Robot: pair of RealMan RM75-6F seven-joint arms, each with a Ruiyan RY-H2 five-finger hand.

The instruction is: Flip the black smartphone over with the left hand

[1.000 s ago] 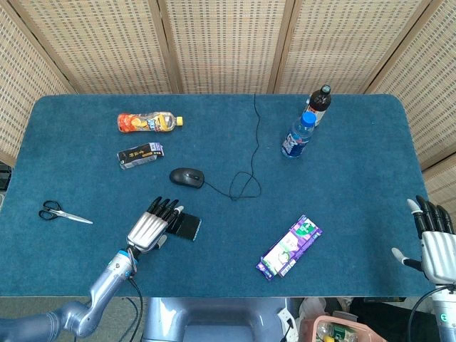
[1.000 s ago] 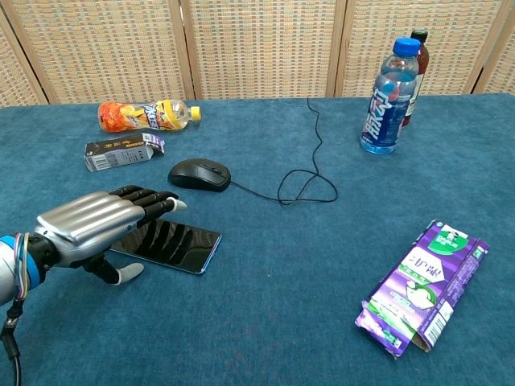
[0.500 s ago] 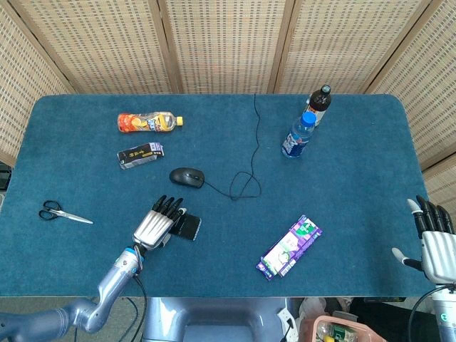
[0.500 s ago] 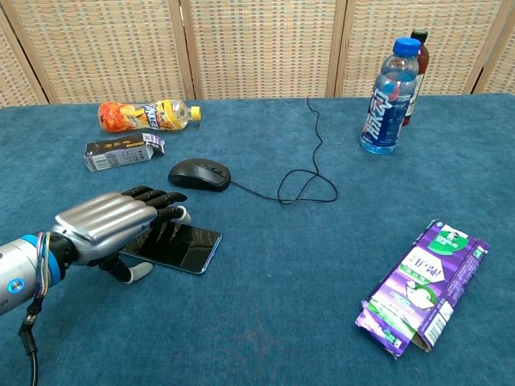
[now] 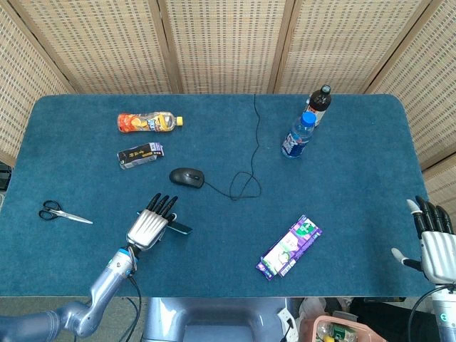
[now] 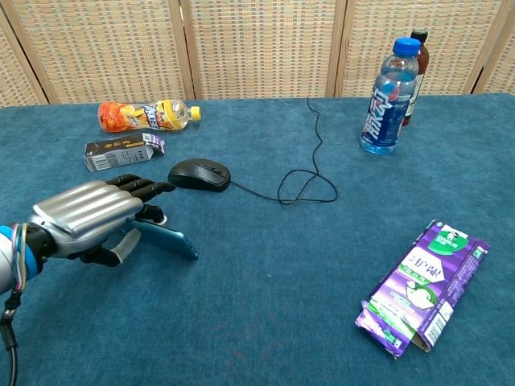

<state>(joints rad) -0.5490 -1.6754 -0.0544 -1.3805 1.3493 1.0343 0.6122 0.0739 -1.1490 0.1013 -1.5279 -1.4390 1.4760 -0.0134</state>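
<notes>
The left hand (image 6: 84,221) grips the phone (image 6: 165,240), tilted up on edge just before the mouse (image 6: 199,174): mid-flip. Next, tip it over and release. The right hand (image 5: 434,242) hangs open.

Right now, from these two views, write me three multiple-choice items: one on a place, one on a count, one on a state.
1. Where do the scissors lie?
A. near the table's left edge
B. beside the bottles
C. on the purple carton

2. How many bottles stand upright at the far right?
A. one
B. two
C. four

3. How is the phone lying?
A. flat, untouched
B. tilted up on one edge in the left hand
C. held by the right hand

Answers: 1 A, the head view shows them far left of the mouse. 2 B, the blue bottle and the dark bottle behind it. 3 B, one long edge is raised under the fingers; the right hand is open, apart.
</notes>
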